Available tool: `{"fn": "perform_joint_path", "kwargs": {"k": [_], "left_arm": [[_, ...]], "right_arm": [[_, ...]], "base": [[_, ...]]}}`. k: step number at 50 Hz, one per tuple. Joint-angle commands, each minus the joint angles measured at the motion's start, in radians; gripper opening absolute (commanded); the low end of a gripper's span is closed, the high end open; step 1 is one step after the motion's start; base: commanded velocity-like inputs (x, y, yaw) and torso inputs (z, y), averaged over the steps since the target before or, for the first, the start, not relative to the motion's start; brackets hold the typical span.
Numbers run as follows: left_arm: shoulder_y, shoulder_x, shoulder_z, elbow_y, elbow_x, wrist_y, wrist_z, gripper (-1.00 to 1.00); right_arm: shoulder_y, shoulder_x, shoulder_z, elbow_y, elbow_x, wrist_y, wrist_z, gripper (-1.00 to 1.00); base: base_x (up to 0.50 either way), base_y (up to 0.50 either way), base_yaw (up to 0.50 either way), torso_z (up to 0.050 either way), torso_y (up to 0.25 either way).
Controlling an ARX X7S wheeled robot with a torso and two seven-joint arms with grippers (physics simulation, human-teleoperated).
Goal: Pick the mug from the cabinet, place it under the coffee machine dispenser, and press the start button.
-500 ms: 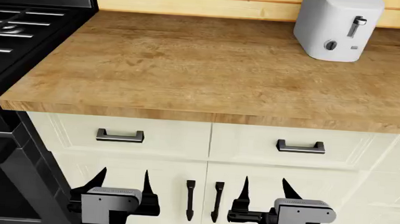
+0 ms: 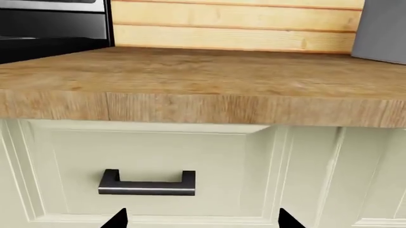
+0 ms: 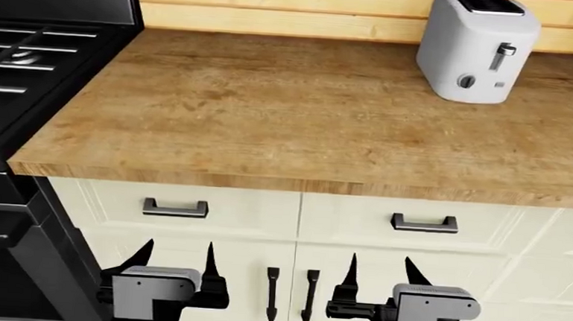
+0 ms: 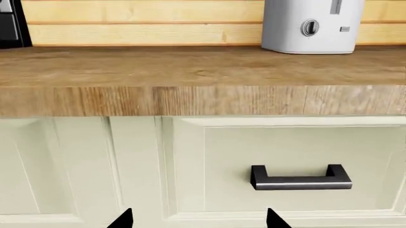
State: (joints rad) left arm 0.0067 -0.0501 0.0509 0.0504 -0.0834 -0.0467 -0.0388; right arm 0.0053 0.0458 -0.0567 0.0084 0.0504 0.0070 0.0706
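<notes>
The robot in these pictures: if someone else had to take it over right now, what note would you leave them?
Left gripper: jaws open, holding nothing, low in front of the cabinet doors.
Right gripper: the same, open and holding nothing.
Mug and coffee machine: neither shows in any view. The countertop carries only a white toaster; a black stove stands to the left.
Done: nothing visible; doors and drawers are shut.
Left: find the mug in a cabinet, set it under the dispenser, press start.
</notes>
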Motion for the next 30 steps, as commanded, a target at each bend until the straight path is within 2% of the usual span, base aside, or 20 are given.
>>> {"fn": "perform_joint_path", "kwargs": {"k": [1,11,14,30], "left_arm": [[0.004,-0.019,0.02,0.02,-0.029,-0.008,-0.019,1.0],[0.006,-0.03,0.03,0.035,-0.05,-0.018,-0.03,1.0],[0.017,-0.036,0.045,0.02,-0.023,0.043,-0.035,1.0],[0.006,-0.043,0.044,0.016,-0.08,-0.009,-0.059,1.0]], "right_arm": [[0.002,0.019,-0.02,-0.01,0.037,0.032,0.02,1.0],[-0.002,0.033,-0.035,-0.021,0.057,0.038,0.026,1.0],[0.0,0.038,-0.042,-0.018,0.054,0.037,0.031,1.0],[0.001,0.061,-0.078,-0.022,0.041,0.037,0.058,1.0]], "base": [[0.0,0.0,0.0,0.05,0.0],[0.0,0.0,0.0,0.05,0.0],[0.0,0.0,0.0,0.033,0.0],[0.0,0.5,0.0,0.0,0.0]]}}
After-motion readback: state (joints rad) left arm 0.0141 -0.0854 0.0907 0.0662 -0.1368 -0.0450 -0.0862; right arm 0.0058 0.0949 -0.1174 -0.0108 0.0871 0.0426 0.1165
